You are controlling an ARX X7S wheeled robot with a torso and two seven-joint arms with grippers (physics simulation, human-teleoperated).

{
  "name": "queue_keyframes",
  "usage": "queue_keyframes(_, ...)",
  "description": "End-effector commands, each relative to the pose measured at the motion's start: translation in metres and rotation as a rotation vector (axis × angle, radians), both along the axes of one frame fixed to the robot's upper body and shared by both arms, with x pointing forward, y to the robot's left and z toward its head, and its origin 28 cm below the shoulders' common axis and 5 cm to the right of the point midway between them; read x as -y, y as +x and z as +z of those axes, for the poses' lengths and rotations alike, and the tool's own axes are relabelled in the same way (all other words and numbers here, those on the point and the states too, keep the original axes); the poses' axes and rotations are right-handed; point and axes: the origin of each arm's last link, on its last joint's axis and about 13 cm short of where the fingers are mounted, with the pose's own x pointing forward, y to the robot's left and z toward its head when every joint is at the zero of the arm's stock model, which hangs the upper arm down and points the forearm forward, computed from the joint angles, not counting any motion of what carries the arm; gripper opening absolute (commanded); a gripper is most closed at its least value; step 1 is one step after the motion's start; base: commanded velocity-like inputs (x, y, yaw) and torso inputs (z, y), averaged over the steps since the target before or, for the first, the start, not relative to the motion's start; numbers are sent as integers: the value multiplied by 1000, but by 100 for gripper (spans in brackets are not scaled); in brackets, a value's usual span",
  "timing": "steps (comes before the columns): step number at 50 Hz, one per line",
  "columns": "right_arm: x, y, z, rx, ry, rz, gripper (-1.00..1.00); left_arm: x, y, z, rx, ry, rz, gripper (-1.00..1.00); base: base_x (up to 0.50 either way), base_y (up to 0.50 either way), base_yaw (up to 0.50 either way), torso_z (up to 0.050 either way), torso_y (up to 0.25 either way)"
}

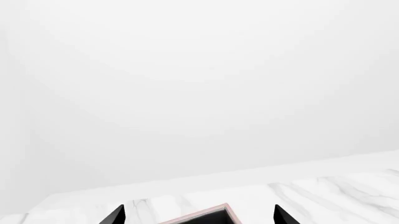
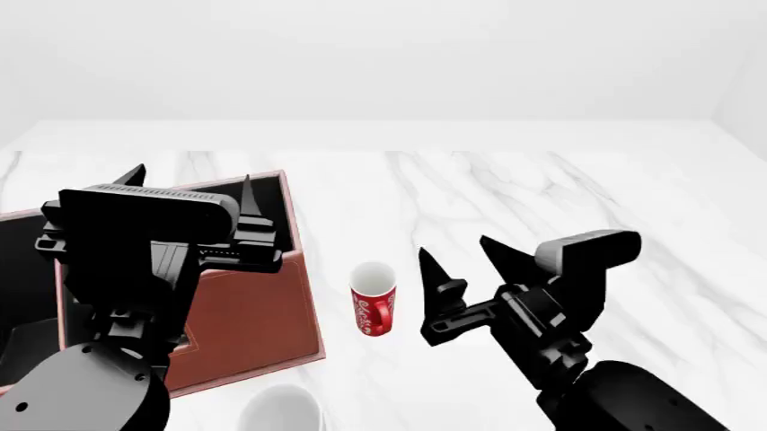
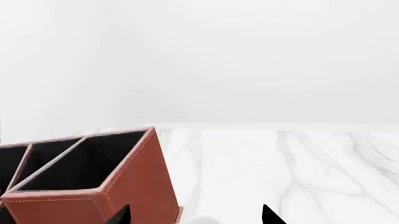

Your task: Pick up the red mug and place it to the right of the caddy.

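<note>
The red mug with white lettering stands upright on the marble table, just right of the caddy; its handle faces me. The caddy is a large reddish-brown box with black-lined compartments. It also shows in the right wrist view, and one corner shows in the left wrist view. My right gripper is open and empty, above and to the right of the mug. In its own view a pale rounded edge shows between the fingertips. My left gripper is open and empty above the caddy, as its own view shows.
A plain white mug stands at the near edge, in front of the caddy. The white marble table runs back to a white wall.
</note>
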Motion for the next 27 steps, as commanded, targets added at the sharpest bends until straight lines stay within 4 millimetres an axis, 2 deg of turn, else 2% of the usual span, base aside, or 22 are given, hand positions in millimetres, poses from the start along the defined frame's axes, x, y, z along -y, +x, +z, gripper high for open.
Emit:
queue_keyframes(1,11,-33,20,223,163,-107,100,0,0,2,18,-14,-4,100,0,0,0,0,0)
queue_keyframes(8,10,-48,17,304,153,-148,100,0,-2,3,22,-13,-7,100,0,0,0,0,0)
queue_keyframes(27,9,-44,15,292,136,-140,100,-1,-2,3,20,-14,-5,100,0,0,0,0,0)
